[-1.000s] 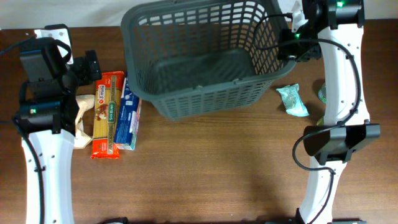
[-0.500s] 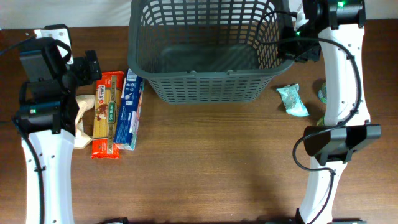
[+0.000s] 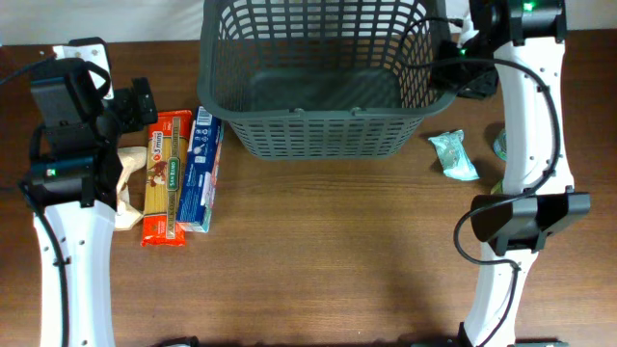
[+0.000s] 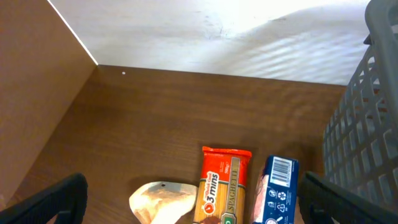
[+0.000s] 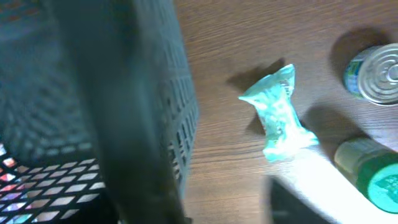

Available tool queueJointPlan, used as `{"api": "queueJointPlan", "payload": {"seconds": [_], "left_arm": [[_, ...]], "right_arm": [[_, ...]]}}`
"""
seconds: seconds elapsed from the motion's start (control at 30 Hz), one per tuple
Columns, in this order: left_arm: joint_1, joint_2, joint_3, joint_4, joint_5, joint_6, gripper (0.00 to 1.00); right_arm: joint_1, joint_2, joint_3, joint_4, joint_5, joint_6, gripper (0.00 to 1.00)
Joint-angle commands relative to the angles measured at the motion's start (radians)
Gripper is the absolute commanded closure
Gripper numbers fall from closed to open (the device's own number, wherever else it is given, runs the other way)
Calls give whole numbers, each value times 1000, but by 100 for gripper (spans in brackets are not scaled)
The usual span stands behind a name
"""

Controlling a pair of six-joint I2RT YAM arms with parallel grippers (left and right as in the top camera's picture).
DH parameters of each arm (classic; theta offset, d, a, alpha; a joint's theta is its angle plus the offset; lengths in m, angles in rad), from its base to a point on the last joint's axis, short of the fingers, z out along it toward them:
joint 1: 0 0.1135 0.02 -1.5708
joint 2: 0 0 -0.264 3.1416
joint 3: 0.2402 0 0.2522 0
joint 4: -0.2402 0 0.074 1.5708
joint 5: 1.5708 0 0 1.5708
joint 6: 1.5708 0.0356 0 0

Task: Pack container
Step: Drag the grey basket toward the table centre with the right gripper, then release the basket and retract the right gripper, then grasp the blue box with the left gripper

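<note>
The container (image 3: 318, 135), a big dark grey lattice basket, stands upright at the back middle of the table. Its wall (image 5: 180, 118) fills the left of the right wrist view. My right gripper (image 3: 461, 77) sits at the basket's right rim. Its jaws (image 5: 221, 208) stand apart, one dark finger against the basket wall, the other (image 5: 298, 205) over bare wood. Nothing is gripped. My left gripper (image 3: 143, 100) hovers open at the far left, above a spaghetti pack (image 4: 221, 186) and a blue box (image 4: 273, 190), touching neither. The basket's side (image 4: 367, 124) shows at that view's right edge.
A red spaghetti pack (image 3: 165, 178), a blue box (image 3: 198, 173) and a beige pouch (image 3: 125, 188) lie left of the basket. A teal packet (image 3: 452, 155) lies to its right, with a tin can (image 5: 375, 73) and a green-lidded jar (image 5: 373, 171) beyond.
The basket, tilted a second ago, has come down flat on the table. My right gripper has since opened off its rim. The left arm has not moved.
</note>
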Motion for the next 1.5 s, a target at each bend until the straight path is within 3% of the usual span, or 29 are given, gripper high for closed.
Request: {"api": "queueJointPlan", "payload": {"seconds": [0.0,0.2,0.47,0.6,0.7,0.87,1.0,1.1,1.23,1.47], "left_arm": [[3,3,17,1,8,-9,1],[3,3,17,1,8,-9,1],[3,3,17,1,8,-9,1],[3,3,17,10,9,-10,1],[3,3,17,76,12,-10,1],[2,3,17,61,42,-11,1],[2,11,16,-61,214,-14,1],[2,54,16,-200,344,-14,1],[2,177,8,-370,378,-11,0],[-38,406,5,-428,377,78,0]], "right_arm": [[-4,-21,17,8,46,-37,12],[-4,-70,109,33,38,-120,12],[-45,-216,339,29,64,-123,12],[-148,-323,357,26,121,-122,12],[-303,-385,356,-6,120,-94,11],[-586,-439,294,-6,-35,-85,6],[-710,-440,206,-6,-116,-85,5],[-742,-439,107,-5,-121,-85,4],[-746,-434,-6,14,-121,-85,3],[-745,-432,-124,27,-139,-85,1]]}}
